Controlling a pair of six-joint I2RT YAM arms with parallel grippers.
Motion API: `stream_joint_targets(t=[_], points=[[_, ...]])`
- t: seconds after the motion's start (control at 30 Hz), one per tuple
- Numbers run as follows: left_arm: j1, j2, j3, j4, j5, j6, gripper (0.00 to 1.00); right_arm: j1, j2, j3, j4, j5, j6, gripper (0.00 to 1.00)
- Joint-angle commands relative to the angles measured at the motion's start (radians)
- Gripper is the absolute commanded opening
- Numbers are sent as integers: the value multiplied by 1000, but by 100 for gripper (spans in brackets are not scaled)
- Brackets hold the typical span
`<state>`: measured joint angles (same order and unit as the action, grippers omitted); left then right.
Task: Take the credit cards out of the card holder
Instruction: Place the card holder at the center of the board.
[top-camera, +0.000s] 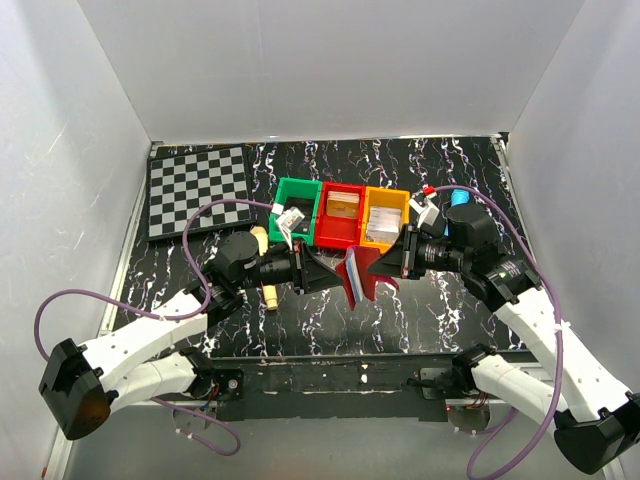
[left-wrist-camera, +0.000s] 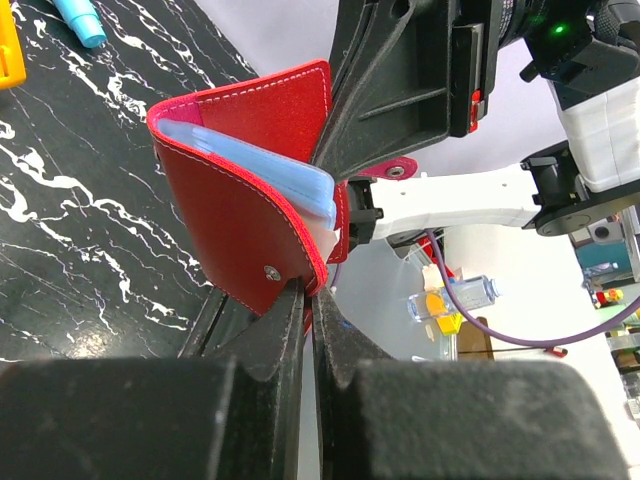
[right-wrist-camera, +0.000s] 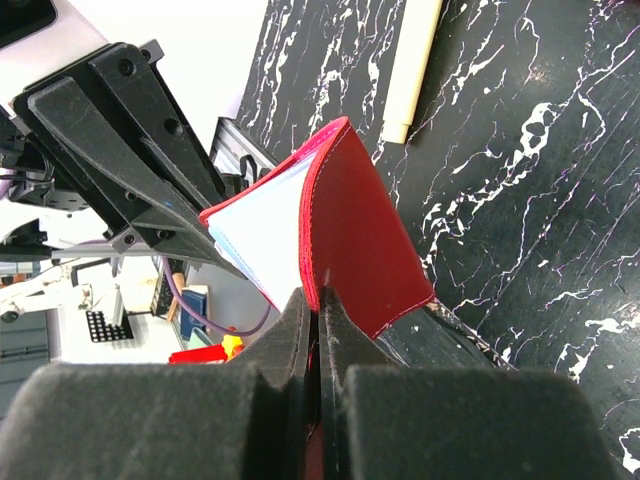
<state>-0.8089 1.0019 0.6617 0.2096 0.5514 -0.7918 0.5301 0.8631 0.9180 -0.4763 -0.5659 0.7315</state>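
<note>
Both end effectors are clamped on the card holder (top-camera: 357, 282), the left end effector (left-wrist-camera: 308, 300) pinching the snap-side cover and the right end effector (right-wrist-camera: 316, 302) the other, so it hangs spread open between them above the worktop (top-camera: 310, 325). We judge we are at the opening step; next, one side must let go and reach into the pale-blue sleeves (left-wrist-camera: 275, 170) for a card.

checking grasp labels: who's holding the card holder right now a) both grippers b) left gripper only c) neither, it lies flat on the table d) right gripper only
a: the left gripper and the right gripper are each shut on a flap of the card holder.
</note>
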Motion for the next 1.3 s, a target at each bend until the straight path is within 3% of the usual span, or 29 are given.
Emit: stream_joint_targets(t=[0.0, 0.1, 0.17, 0.27, 0.4, 0.53, 0.7, 0.9, 1.03, 1.13, 1.2, 1.27], points=[[-4, -26, 13, -9, 8, 23, 0, 1, -10, 38, 10, -55, -52, 1], [-4, -29, 39, -44, 2, 34, 0, 1, -12, 47, -5, -60, -73, 5], [-4, -25, 62, -81, 1, 43, 0, 1, -12, 48, -1, -69, -75, 23], [-3, -11, 107, -143, 12, 55, 0, 1, -19, 39, 33, -94, -63, 38], [-4, -2, 148, -193, 24, 54, 0, 1, -12, 38, 70, -129, -52, 47], [-4, 6, 170, -196, 39, 34, 0, 1, 7, 41, 58, -130, -55, 48], [-6, 12, 167, -141, 67, 3, 0, 1, 10, 36, 61, -118, -53, 36], [-4, 15, 164, -108, 85, -7, 0, 1, 19, 56, 48, -121, -60, 3], [-6, 18, 138, -70, 87, -24, 0, 1, 20, 82, 15, -126, -67, 1], [-6, 26, 115, -26, 88, -50, 17, 1, 11, 81, 13, -135, -55, 1], [-4, 32, 113, -21, 82, -57, 43, 1, 8, 79, 18, -138, -32, 1], [-4, 30, 108, -13, 76, -57, 58, 1, 7, 74, 33, -150, -5, 1]])
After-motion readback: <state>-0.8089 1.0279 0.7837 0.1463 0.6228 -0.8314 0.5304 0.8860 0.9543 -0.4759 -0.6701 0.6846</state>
